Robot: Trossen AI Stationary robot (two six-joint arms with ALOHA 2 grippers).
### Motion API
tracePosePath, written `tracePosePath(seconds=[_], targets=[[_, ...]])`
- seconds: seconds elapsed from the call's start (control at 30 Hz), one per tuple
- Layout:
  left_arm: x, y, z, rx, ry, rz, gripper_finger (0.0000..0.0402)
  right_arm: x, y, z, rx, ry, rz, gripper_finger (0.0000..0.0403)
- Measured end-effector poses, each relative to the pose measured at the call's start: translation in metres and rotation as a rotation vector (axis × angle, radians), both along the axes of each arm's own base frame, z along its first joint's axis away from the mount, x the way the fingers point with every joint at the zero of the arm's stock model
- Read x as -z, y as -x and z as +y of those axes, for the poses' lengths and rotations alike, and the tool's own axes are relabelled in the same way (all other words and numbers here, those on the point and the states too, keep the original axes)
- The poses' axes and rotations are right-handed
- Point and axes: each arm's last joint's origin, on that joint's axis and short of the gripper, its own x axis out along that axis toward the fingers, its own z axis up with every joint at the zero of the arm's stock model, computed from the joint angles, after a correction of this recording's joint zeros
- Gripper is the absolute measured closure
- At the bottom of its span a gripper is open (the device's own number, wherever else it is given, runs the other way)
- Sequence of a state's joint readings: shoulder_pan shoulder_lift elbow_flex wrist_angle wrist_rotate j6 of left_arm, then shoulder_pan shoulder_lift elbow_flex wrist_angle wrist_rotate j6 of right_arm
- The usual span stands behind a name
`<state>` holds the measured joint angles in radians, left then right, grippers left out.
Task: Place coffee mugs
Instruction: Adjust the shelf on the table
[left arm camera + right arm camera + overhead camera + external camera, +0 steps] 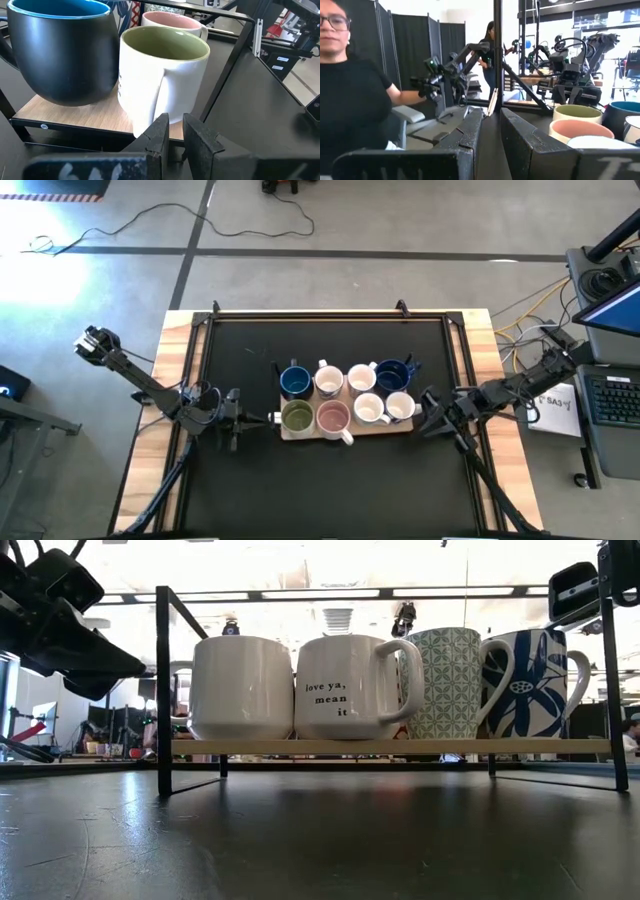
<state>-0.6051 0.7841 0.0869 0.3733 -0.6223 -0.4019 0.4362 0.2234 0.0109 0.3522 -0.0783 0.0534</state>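
Eight mugs stand in two rows on a light wooden board point(380, 427) at the table's middle. The near row is an olive-lined mug point(297, 416), a pink-lined one point(332, 417) and two white-lined ones point(370, 408). The far row has blue-lined mugs point(294, 382) at both ends and two white-lined ones between. My left gripper point(258, 418) is level at the board's left end. Its fingers point(175, 131) are narrowly open, just short of the olive-lined mug's handle point(161, 95). My right gripper point(425, 412) hovers off the board's right end, fingers point(492, 130) slightly apart and holding nothing.
The board sits raised on a black rack point(163, 690), and a black frame point(330, 315) borders the dark mat. A keyboard and a screen point(610, 395) stand right of the table. A person point(350, 90) sits off the table's near side.
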Motion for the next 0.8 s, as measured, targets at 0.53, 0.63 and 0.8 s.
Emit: tracePosePath(seconds=[0.53,0.63,0.8], targets=[[0.0,0.0,0.0,0.0,0.0,0.0,0.0364,-0.02,0.0,-0.005,0.167,-0.066,0.119,0.0344],[0.0,0.0,0.0,0.0,0.0,0.0,0.0364,-0.014,-0.002,-0.006,0.203,-0.136,0.209,0.0344],[0.0,0.0,0.0,0.0,0.0,0.0,0.0364,-0.011,-0.003,-0.005,0.175,-0.214,0.258,0.0344]])
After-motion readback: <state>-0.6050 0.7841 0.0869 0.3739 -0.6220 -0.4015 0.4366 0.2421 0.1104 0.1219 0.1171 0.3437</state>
